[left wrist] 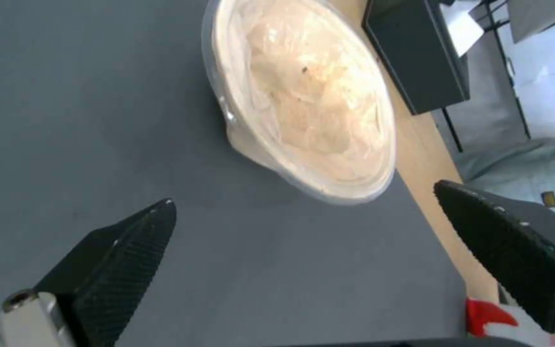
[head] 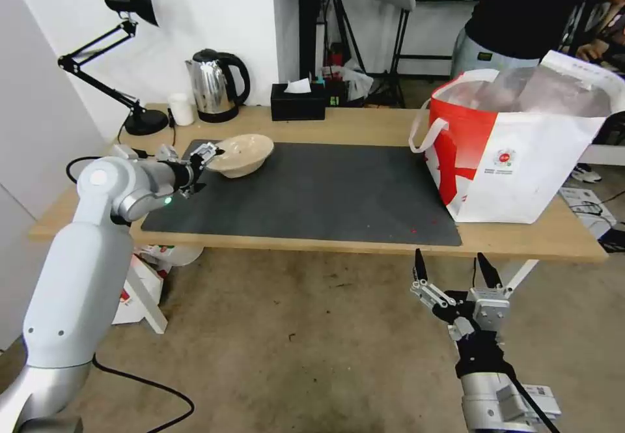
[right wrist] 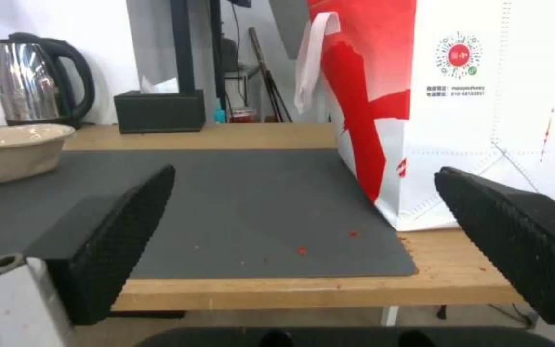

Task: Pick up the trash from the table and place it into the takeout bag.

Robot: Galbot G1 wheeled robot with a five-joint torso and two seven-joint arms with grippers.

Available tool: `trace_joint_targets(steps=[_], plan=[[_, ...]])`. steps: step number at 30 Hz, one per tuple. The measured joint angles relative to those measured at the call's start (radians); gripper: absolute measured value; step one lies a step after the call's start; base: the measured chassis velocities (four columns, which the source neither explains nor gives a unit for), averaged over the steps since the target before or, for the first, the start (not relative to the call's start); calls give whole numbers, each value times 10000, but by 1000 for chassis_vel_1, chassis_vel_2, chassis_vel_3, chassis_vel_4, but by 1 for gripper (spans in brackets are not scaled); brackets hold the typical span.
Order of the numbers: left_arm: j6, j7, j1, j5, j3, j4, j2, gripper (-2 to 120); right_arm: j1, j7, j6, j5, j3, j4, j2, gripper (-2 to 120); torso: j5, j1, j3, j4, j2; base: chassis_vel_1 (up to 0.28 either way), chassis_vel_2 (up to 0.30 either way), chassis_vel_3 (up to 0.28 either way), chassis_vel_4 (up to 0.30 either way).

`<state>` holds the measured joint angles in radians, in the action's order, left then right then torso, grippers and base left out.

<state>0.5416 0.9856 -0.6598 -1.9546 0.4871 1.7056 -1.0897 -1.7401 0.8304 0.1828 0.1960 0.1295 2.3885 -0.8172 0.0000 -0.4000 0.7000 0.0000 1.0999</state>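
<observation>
From the head view, the left gripper reaches over the left end of the dark grey mat on the table, its tips right at the near rim of the shallow beige bowl. The bowl sits flat on the mat, though whether the fingers actually touch the rim cannot be told from here. The takeout bag stands upright at the right end of the table, its mouth open and silver lining showing, one white strap handle hanging on its left side. The right gripper is held short of the front edge of the table, in front of the bag, fingers spread wide and pointing forward. Along the back of the table stand a desk lamp, a small white cup, a kettle and a black tissue box.

In the left wrist view the gripper's two black fingers stand wide apart with the mat between them; the beige bowl lies just beyond the tips (nothing is pinched), and the tissue box sits farther off.

In the right wrist view the spread fingers frame the table's front edge. The bag stands just beyond the mat's right end, and the bowl rests on the far left, the kettle behind it.
</observation>
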Motion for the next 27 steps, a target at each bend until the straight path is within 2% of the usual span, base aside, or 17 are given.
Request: trace_joint_targets(steps=[13,17,22,26,27], plan=[[-92,-238,420,153,-172,-529,-130,100,0,0,0,-1,0,0,0,100,1,0,0,0,0,0,0,0,0],[-113,-530,706,481,-358,-1034,-228,100,0,0,0,-1,0,0,0,100,0,0,0,1,0,0,0,0,0],[-92,-607,998,654,-502,-1478,-347,100,0,0,0,0,0,0,0,100,1,-1,0,-1,0,0,0,0,0],[-36,-849,1383,1021,-707,-2296,-509,100,0,0,0,-1,0,0,0,100,0,-1,0,0,0,0,0,0,0],[-36,-849,1383,1021,-707,-2296,-509,100,0,0,0,-1,0,0,0,100,0,-1,0,0,0,0,0,0,0]])
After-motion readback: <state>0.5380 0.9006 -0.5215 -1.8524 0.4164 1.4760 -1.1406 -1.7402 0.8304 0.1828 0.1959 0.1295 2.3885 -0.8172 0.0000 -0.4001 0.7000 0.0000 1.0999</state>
